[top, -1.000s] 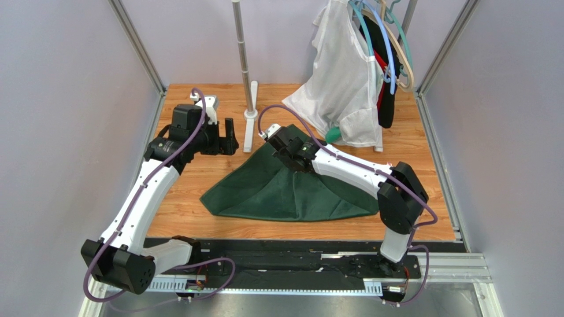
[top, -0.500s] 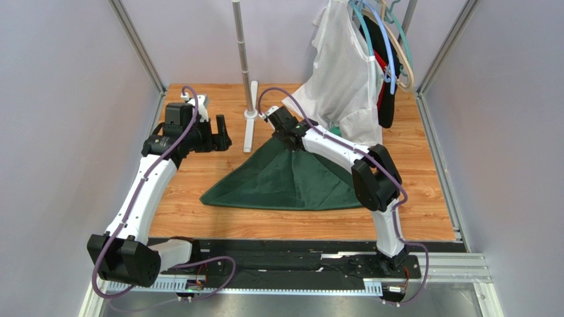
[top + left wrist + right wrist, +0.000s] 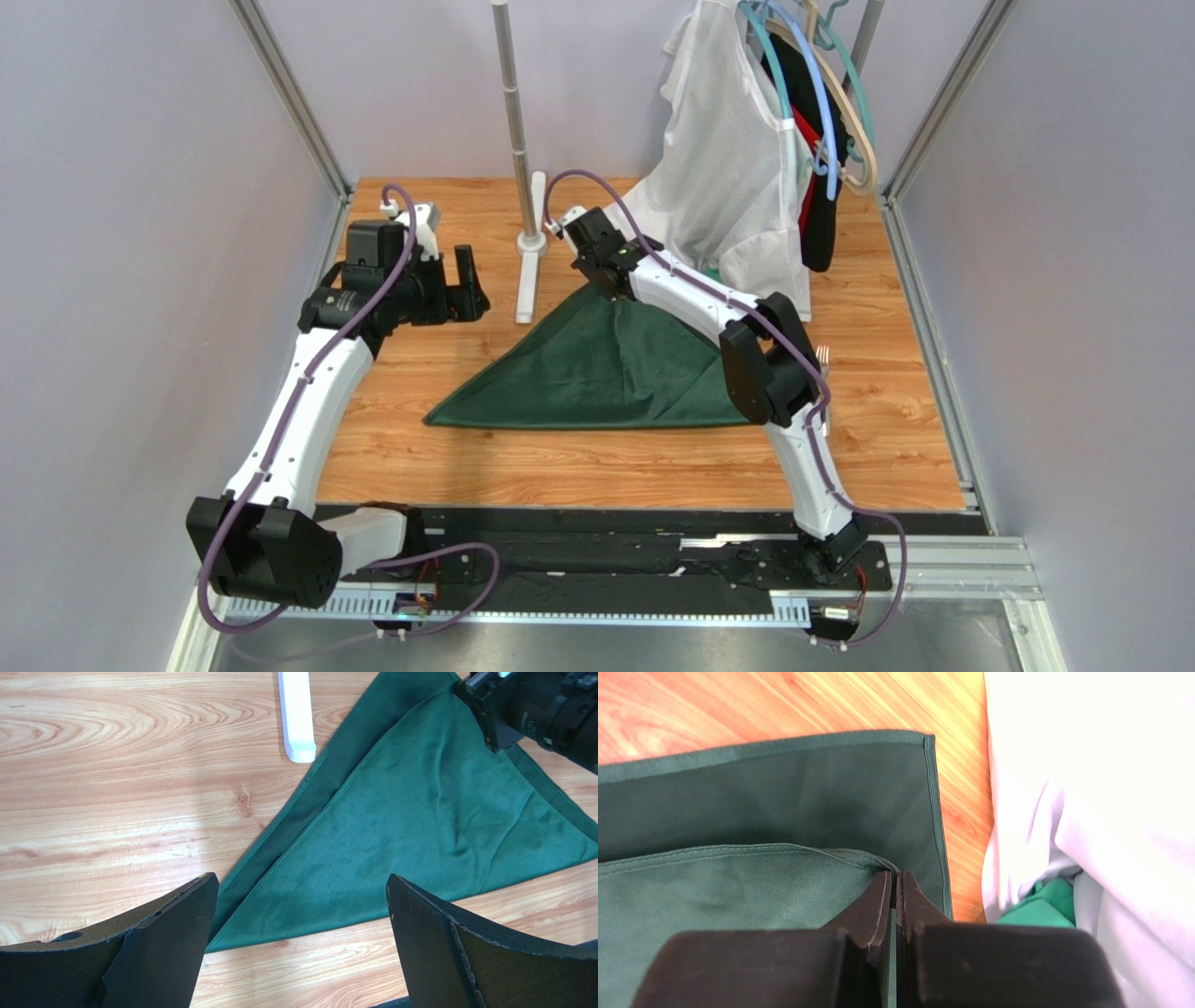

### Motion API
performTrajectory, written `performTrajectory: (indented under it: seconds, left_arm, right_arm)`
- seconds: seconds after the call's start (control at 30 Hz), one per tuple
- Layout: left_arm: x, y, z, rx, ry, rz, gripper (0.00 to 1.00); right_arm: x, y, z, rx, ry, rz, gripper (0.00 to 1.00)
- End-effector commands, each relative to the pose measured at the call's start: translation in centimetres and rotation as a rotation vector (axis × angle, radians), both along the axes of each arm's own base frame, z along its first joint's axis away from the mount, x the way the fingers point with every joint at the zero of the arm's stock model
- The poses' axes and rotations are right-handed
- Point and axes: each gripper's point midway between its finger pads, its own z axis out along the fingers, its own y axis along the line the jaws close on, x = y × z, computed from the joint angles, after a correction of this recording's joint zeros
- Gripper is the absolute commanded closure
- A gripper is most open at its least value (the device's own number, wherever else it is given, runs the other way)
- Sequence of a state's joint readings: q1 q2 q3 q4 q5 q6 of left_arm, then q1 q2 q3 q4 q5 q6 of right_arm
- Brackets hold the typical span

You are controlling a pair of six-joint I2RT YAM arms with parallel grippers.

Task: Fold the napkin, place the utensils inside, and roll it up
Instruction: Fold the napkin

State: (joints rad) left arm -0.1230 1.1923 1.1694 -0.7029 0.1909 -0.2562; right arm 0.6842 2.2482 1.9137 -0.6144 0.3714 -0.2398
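Matte green napkin [image 3: 603, 371], folded triangular, pinched by right tool [image 3: 893, 879].

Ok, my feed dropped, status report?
Left gripper open, off the napkin. Right gripper shut on its far corner; fold triangular. White garment close beside that gripper.

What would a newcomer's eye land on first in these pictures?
The dark green napkin, folded into a triangle in the middle of the wooden table. The right gripper is shut on its top layer's corner at the far point, beside the white garment hanging at the back right. The left gripper hangs open to the left, holding nothing.
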Motion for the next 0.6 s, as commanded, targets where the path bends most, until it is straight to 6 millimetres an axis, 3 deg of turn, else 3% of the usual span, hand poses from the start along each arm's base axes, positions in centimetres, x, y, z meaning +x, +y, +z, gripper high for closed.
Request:
performTrajectory:
  seconds: [0.0,0.3,0.57]
  left_arm:
    - [0.3,-0.1,0.6,-0.03,-0.026,-0.001,0.01]
    - [0.3,0.0,0.5,-0.044,-0.025,-0.001,0.01]
    - [0.3,-0.1,0.4,-0.055,-0.019,-0.009,0.01]
  right_arm:
    - [2.0,1.3,1.2,0.024,-0.064,0.014,1.0]
    - [3.9,1.8,1.5,0.048,-0.097,-0.01,1.0]
    - [5.3,1.2,0.1,0.024,-0.098,-0.029,1.0]
